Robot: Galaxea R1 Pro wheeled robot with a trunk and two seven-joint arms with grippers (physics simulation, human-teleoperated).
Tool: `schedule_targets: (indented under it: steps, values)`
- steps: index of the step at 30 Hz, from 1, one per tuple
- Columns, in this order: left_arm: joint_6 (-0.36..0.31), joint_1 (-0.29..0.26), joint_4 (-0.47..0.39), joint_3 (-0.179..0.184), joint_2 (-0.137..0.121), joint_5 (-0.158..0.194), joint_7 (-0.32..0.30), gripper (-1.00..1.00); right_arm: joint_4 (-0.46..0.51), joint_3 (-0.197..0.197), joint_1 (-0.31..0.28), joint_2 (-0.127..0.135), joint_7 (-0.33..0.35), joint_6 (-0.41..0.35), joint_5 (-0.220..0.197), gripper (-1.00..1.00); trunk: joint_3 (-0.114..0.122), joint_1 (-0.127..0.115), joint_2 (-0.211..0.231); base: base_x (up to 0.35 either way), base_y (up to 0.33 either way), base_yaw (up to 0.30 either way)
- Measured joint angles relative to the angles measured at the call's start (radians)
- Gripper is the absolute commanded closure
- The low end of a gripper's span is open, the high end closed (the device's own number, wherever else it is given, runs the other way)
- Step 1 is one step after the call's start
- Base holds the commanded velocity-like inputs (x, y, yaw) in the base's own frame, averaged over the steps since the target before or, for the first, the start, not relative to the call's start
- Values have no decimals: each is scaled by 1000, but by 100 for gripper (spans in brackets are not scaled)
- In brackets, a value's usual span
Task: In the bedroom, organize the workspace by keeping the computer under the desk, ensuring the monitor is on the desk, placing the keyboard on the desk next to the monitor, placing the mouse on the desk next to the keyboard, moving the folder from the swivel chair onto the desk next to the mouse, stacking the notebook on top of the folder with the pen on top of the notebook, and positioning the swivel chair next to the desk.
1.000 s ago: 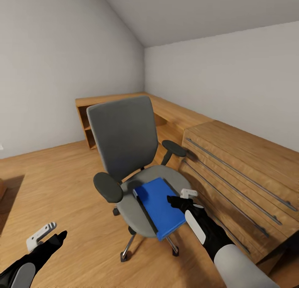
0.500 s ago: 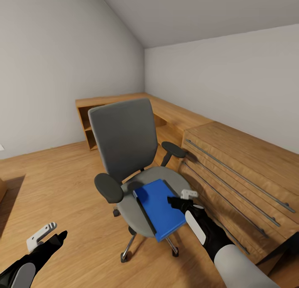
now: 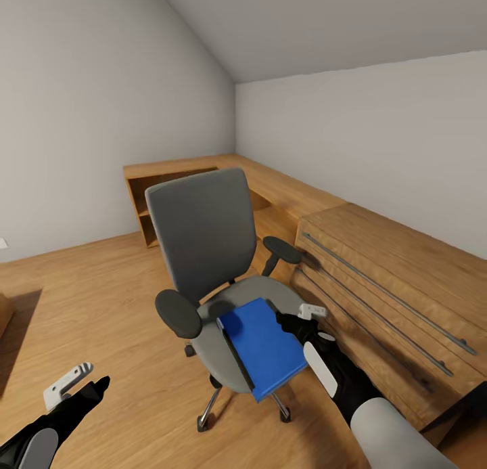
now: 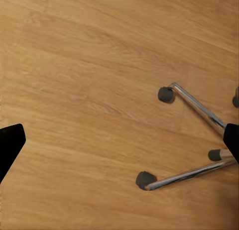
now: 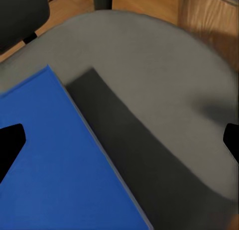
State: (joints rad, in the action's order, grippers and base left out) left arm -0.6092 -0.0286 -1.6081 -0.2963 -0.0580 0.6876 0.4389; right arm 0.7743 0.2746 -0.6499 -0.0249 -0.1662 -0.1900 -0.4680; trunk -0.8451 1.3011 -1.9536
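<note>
The swivel chair (image 3: 203, 232) stands on the wooden floor, with its grey back toward the corner. The bright blue folder (image 3: 262, 346) lies flat on its grey seat (image 5: 164, 65), overhanging the front rim. In the right wrist view the folder (image 5: 55, 160) casts a dark band of shadow along its edge. My right gripper (image 3: 297, 317) hovers open just above the folder's right corner, and its midpoint (image 5: 119, 143) is over that dark band. My left gripper (image 3: 80, 382) hangs open low at the left, over the floor (image 4: 119, 143) beside the chair's metal star base (image 4: 194, 103). Desk, monitor, keyboard, mouse, notebook and pen are out of view.
A light wooden chest (image 3: 392, 279) with long bar handles stands close to the right of the chair. A low wooden shelf unit (image 3: 196, 174) runs along the back walls into the corner. Open wooden floor (image 3: 81, 300) lies to the left of the chair.
The whole picture has slid down a little, so the camera has moved. My right gripper stays at the folder's right corner, and the left arm holds still.
</note>
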Motion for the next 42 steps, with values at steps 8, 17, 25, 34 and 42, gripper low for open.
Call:
schedule_targets:
  steps: [8,17,25,34,42]
  values:
    - [1,0,3,0,0,0,0,-100,73,-1,26,8,-1,0,0,-100,25,-31,56,0,0,0]
    - [2,0,3,-1,0,-1,-1,-100,502,-17,274,63,-3,-10,-137,-100,53,-65,119,0,0,0]
    - [2,0,2,-1,0,0,0,-100,634,-22,348,145,-2,-11,-344,-100,78,-96,175,-37,0,0]
    - [2,0,1,-3,0,0,-1,-100,645,-26,356,154,-3,-9,-403,-100,107,-130,238,-296,0,0]
    - [0,0,1,-3,0,0,-3,-100,637,-35,356,156,-2,-4,-457,-100,129,-157,287,-334,0,0]
